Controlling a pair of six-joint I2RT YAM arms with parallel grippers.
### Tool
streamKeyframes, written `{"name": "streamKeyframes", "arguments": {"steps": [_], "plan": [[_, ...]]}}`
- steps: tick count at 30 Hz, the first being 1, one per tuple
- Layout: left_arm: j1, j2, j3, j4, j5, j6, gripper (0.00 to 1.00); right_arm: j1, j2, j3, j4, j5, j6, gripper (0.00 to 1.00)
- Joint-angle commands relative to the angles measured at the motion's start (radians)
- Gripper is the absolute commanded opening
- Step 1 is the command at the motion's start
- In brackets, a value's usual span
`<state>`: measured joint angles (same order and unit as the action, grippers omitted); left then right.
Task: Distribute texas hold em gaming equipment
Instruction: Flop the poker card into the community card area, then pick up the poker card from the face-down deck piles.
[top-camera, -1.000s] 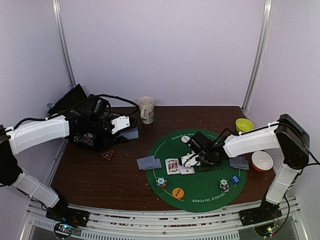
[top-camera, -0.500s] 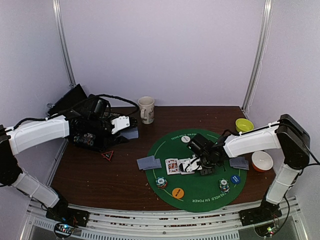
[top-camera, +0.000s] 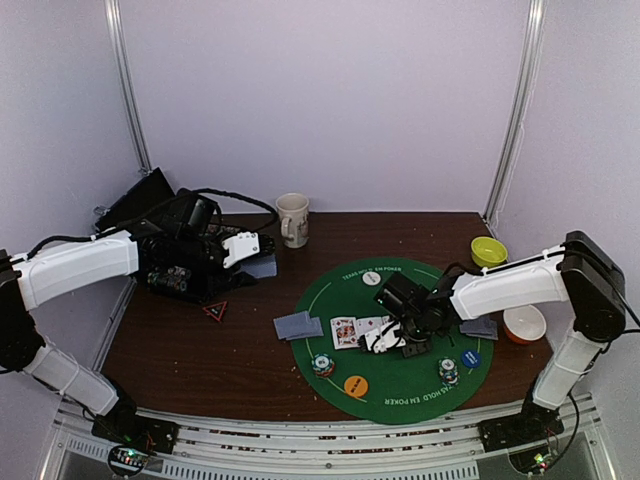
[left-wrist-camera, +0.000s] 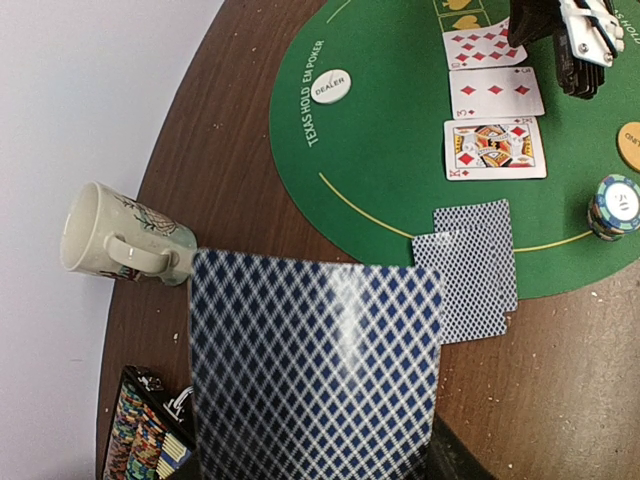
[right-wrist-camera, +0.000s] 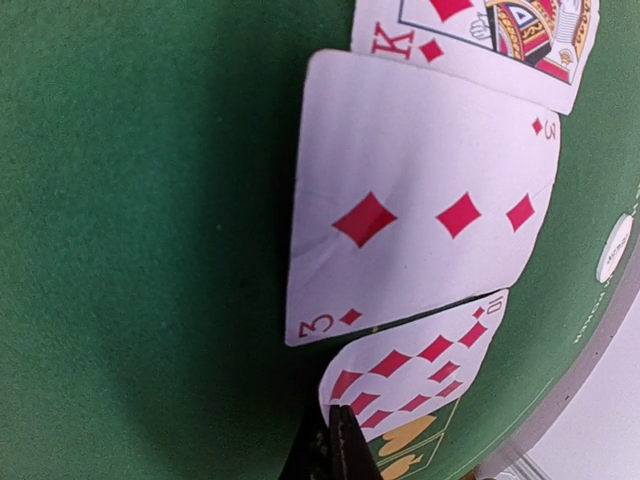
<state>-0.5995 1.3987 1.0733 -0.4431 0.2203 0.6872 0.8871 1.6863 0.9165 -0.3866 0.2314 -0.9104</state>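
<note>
Flop dealt, board not yet complete.

King of diamonds (left-wrist-camera: 494, 150), three of diamonds (left-wrist-camera: 495, 93) and ten of diamonds (left-wrist-camera: 483, 47) lie face up in a row on the green mat (top-camera: 400, 395). My right gripper (right-wrist-camera: 335, 445), jaws pressed together, holds the ten by its edge. Face-down pairs (left-wrist-camera: 470, 265) sit at the mat's left and right edges, and the chip stacks (top-camera: 322, 364), orange button (top-camera: 356, 385), blue button (top-camera: 471, 357) and dealer button (left-wrist-camera: 331, 86) are placed. My left gripper (top-camera: 245, 250) holds a blue-backed card (left-wrist-camera: 315, 370) aloft near the beige mug (left-wrist-camera: 105, 235), off the mat; how wide those jaws stand I cannot tell. I judge two board cards are left to deal.
</note>
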Motion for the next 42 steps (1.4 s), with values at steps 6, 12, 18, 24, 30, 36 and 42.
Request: {"name": "streamKeyframes", "arguments": {"steps": [6,12,18,24,30,36,42], "plan": [[-0.005,-0.021,-0.001,0.033,0.003,0.008,0.5,0.007,-0.006,-0.016,-0.019,0.0,-0.032,0.0],[-0.004,-0.023,-0.002,0.035,0.001,0.01,0.5,0.014,-0.006,-0.018,-0.032,0.004,-0.033,0.09],[-0.004,-0.021,-0.003,0.034,-0.002,0.01,0.5,0.023,-0.014,-0.019,-0.041,0.009,-0.026,0.17],[-0.005,-0.021,-0.003,0.035,0.001,0.009,0.5,0.028,-0.06,0.027,-0.038,-0.042,0.046,0.36],[-0.004,-0.021,-0.002,0.034,0.002,0.011,0.5,0.024,-0.204,0.068,0.136,-0.166,0.23,0.51],[-0.004,-0.026,0.001,0.035,0.006,0.011,0.5,-0.063,-0.237,0.148,0.445,-0.449,0.727,0.67],[-0.004,-0.024,0.007,0.033,0.02,0.007,0.5,-0.098,0.011,0.331,0.737,-0.71,1.284,0.76]]}}
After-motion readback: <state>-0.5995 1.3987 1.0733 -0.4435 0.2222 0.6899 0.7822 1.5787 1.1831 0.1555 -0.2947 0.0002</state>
